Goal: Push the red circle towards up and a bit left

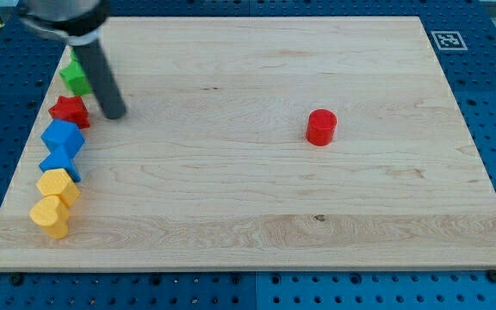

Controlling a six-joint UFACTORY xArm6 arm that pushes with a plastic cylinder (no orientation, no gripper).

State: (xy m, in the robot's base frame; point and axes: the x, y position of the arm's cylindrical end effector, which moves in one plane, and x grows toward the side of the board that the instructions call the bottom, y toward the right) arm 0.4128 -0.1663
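The tool is only a bare rod with nothing to open or pinch; its tip (115, 113) stands just beside the red star (70, 111). The red circle (321, 127) lies on the desk (231, 207), well apart towards the view's right.
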